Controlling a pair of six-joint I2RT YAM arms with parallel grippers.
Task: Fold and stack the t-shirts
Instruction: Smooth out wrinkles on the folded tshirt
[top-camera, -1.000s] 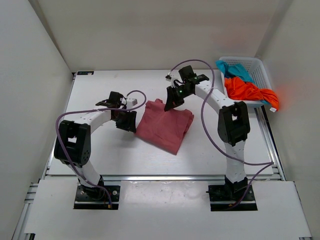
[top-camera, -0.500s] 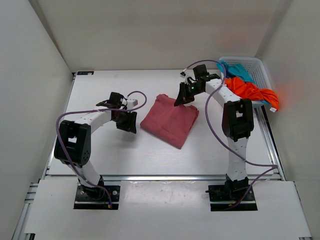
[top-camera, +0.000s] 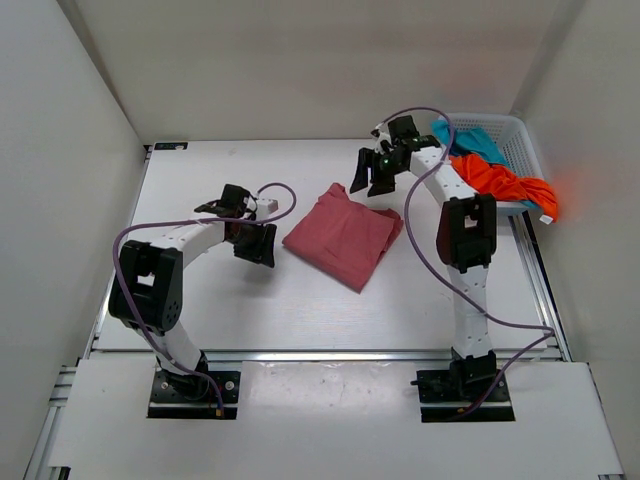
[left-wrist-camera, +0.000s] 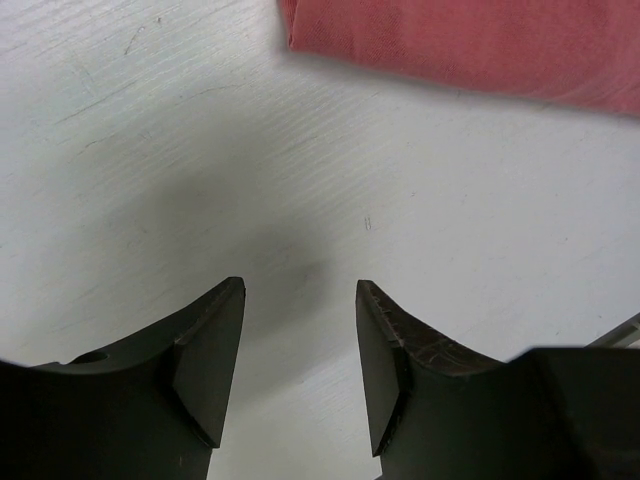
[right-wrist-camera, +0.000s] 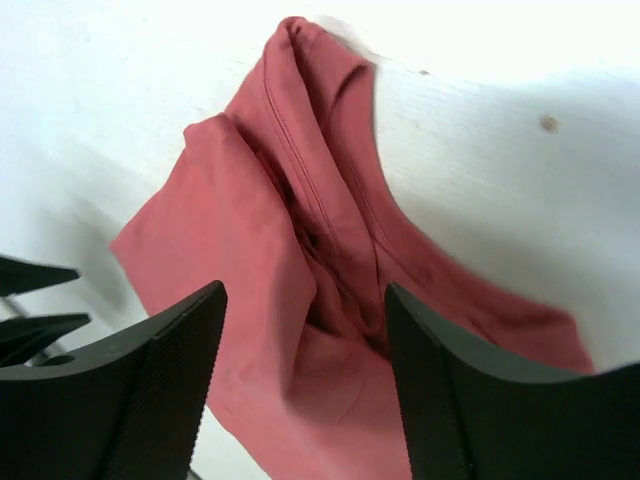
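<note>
The rose-pink t-shirt (top-camera: 343, 235) lies folded on the middle of the table, its neckline bunched at the far corner (right-wrist-camera: 330, 215). My right gripper (top-camera: 368, 185) hovers over that corner, open, and its jaws (right-wrist-camera: 305, 300) straddle the cloth without holding it. To the left of the shirt my left gripper (top-camera: 255, 243) is open over bare table (left-wrist-camera: 300, 300), and the shirt's edge (left-wrist-camera: 470, 45) lies just ahead of it. The orange t-shirt (top-camera: 495, 182) and the teal t-shirt (top-camera: 470, 140) lie crumpled in the basket.
A white lattice basket (top-camera: 528, 150) stands at the far right corner, with orange cloth spilling over its near rim. White walls close in the table on the left, back and right. Purple cables loop from both arms.
My right gripper dragged the pink shirt's far corner to the right, then opened and let it go. The shirt now lies a little further right. The left arm stayed put.
</note>
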